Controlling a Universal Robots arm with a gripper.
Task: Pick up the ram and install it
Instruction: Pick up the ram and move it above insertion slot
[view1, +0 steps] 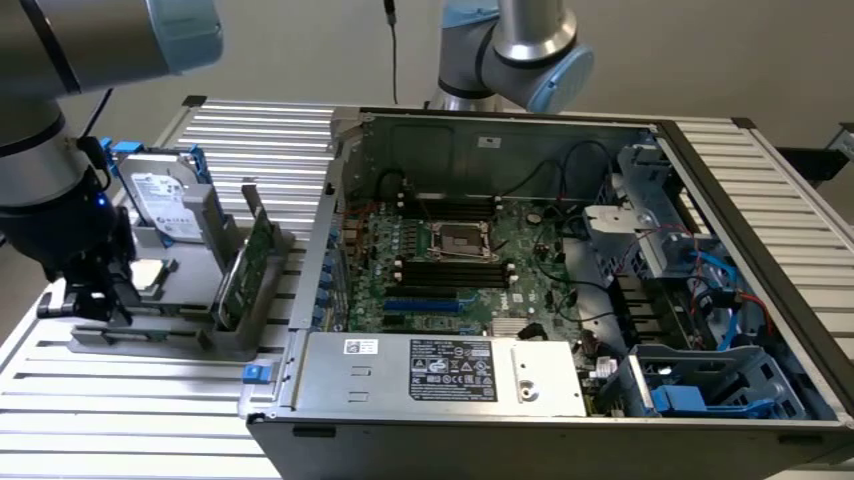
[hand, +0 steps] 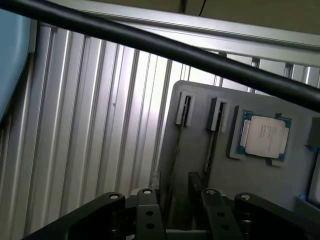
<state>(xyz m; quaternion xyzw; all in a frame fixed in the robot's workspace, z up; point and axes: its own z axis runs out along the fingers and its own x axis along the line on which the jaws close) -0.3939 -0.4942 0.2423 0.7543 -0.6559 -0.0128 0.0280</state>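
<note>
Pick step, ram not yet gripped. Pincer (view1: 91, 300) is part open and empty, low at the end of the grey fixture tray (view1: 160, 342) towards the exterior view's left, on the slatted desk (view1: 120, 410). Ram (view1: 258, 255) stands on edge in its tray slot along the tray's front edge, close to the pincer, with the processor (hand: 263, 136) behind it. My read: the grasp needs the jaws squared across the stick's thin faces and centred on it.
</note>
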